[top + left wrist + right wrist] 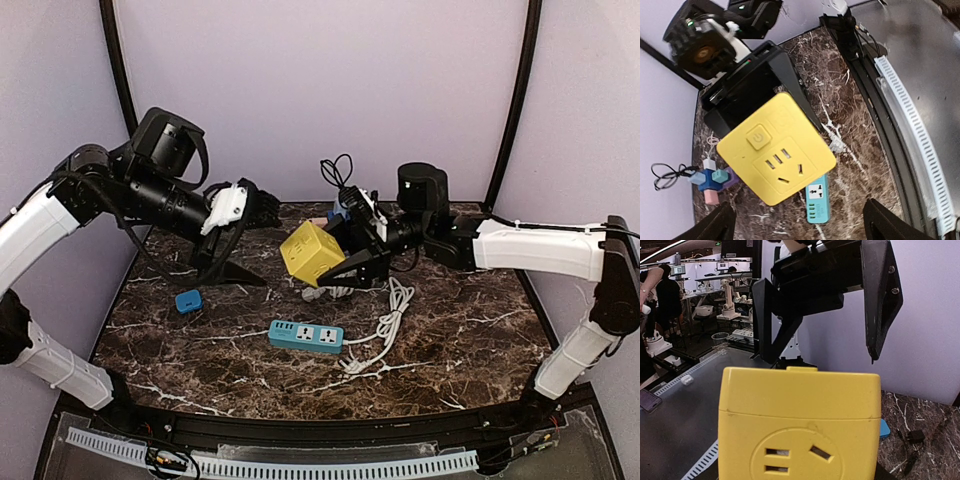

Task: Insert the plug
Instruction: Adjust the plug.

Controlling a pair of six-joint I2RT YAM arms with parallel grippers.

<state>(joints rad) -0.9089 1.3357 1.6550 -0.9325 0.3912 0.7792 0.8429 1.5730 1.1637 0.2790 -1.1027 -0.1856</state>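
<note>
Right now my right gripper clamps the yellow socket cube above the table; my left gripper gapes wide, empty (just beside it). Next, I reckon: lower it onto the table just behind the blue power strip.

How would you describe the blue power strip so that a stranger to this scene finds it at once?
Start at the dark marble table; near its front middle, just below the yellow cube socket in the top view, lies the blue power strip. Unlike the small blue block to its left, it is long and flat, with two white socket faces on top.
</note>
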